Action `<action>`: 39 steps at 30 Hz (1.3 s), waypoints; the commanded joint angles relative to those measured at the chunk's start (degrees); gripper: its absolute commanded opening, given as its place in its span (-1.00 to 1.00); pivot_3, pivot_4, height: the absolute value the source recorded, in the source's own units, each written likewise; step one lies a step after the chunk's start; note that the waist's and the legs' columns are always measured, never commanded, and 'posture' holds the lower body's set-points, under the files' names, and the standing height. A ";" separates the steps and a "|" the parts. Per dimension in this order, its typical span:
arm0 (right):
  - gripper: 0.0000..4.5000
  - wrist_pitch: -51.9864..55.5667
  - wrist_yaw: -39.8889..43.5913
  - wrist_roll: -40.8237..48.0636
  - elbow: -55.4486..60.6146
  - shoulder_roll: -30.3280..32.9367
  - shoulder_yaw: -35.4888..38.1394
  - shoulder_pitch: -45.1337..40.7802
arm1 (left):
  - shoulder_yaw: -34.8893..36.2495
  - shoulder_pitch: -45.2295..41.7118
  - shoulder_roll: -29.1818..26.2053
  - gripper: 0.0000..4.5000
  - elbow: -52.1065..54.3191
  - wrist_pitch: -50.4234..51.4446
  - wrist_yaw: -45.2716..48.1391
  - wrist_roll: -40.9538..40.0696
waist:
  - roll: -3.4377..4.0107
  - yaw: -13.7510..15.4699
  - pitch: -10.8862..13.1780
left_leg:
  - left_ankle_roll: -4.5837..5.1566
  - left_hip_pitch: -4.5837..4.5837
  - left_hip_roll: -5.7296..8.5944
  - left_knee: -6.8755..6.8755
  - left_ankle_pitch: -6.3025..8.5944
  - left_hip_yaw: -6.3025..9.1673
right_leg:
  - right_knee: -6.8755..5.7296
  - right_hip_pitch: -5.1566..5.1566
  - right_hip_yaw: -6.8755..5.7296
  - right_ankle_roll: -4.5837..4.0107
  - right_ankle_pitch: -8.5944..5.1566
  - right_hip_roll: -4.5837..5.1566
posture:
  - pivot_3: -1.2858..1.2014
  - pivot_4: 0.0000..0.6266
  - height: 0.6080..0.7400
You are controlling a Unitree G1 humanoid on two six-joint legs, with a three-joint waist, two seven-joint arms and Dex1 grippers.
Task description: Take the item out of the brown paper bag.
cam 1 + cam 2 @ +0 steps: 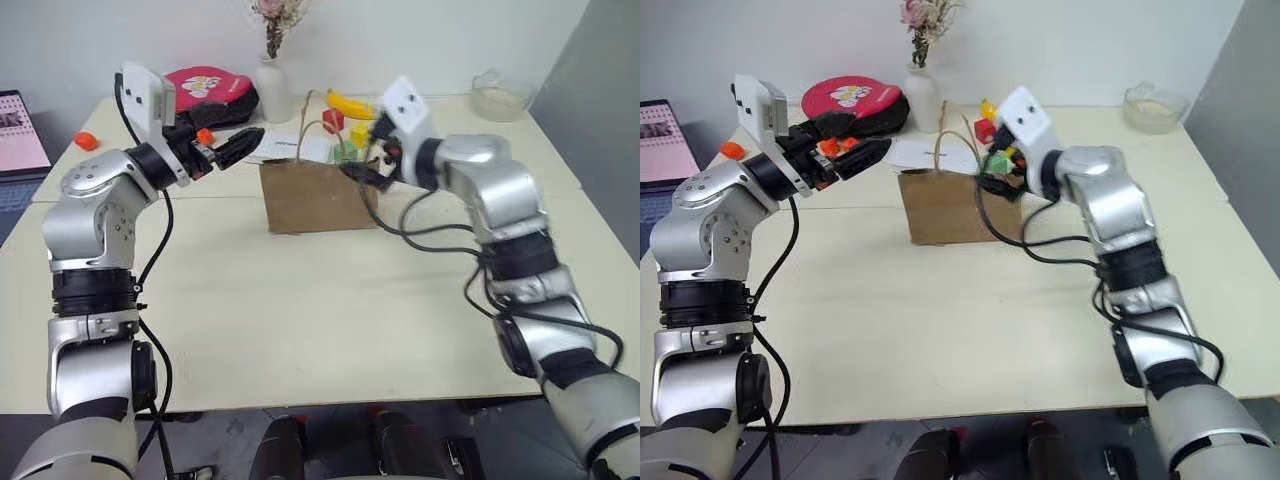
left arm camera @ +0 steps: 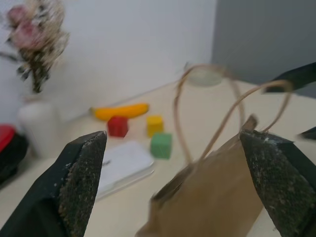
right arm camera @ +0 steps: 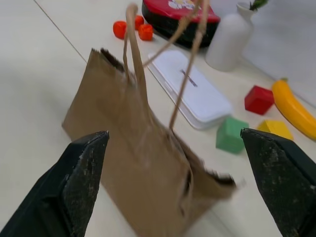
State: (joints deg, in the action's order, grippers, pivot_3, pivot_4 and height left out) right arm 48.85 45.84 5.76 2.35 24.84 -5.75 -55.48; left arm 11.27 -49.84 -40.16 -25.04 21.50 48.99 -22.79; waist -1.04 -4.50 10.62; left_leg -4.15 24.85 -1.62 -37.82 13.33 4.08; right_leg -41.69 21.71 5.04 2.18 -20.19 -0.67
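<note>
A: Table (image 1: 300, 330) was bare near the camera in the eye views. Brown paper bag (image 1: 312, 196) stood upright mid-table. Left gripper (image 1: 232, 148) hovered just left of its top, jaws apart, empty. Right gripper (image 1: 364, 158) sat at the bag's right top corner, jaws apart.

B: Wrist views?

A: Left wrist: the bag's handles rose between the spread fingers (image 2: 81, 173). Right wrist: bag between wide fingers (image 3: 84, 173), mouth slightly open.

B: Item?

A: Blocks and a banana, in plain view on the table beyond the bag.
</note>
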 commanded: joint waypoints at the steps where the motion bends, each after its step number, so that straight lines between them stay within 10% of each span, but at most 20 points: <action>1: 0.99 6.95 -0.66 5.02 19.43 2.91 4.43 7.04 | -3.46 -6.63 -0.72 1.00 -10.15 -8.61 -1.39 7.43 | -0.01 0.39 0.01 | 0.00 0.03 0.03 0.00 0.00 0.04 | 0.04 -0.02 -0.05 0.00 0.00 -0.01 | 0.03 -0.52 1.00; 11: 0.99 3.45 -30.08 -3.62 40.22 -13.72 3.46 30.65 | -17.97 -31.69 9.08 1.00 -44.80 -26.00 -16.07 29.97 | -0.09 1.59 -0.01 | 0.02 0.07 0.31 -0.03 -0.01 -0.12 | 0.30 -0.21 -0.10 0.01 -0.01 -0.13 | 0.03 -0.52 1.00; 21: 0.99 4.42 -38.40 -7.37 45.44 -14.33 7.22 36.07 | -24.49 -34.68 11.97 1.00 -51.94 -26.84 -13.50 40.44 | -0.09 1.06 -0.01 | -0.01 0.06 0.21 0.07 -0.03 -0.18 | 0.32 -0.09 -0.04 0.01 -0.01 -0.21 | 0.03 -0.52 1.00; 39: 0.99 -0.51 -28.40 0.84 38.83 0.20 21.97 36.03 | -23.01 -34.93 9.95 1.00 -42.91 -37.11 42.84 33.00 | -0.11 1.01 0.01 | 0.01 0.03 0.18 0.11 -0.03 -0.34 | 0.41 -0.21 -0.01 0.00 -0.01 -0.28 | 0.03 -0.52 1.00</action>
State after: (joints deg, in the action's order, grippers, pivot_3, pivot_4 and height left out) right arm 50.45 16.85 5.82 40.42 24.18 14.71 -18.48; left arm -13.68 -83.35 -29.88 -71.67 -14.50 89.55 14.01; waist -1.15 -3.49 10.62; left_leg -4.14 24.89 -1.44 -37.72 13.30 3.73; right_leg -41.27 21.50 5.04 2.18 -20.21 -0.93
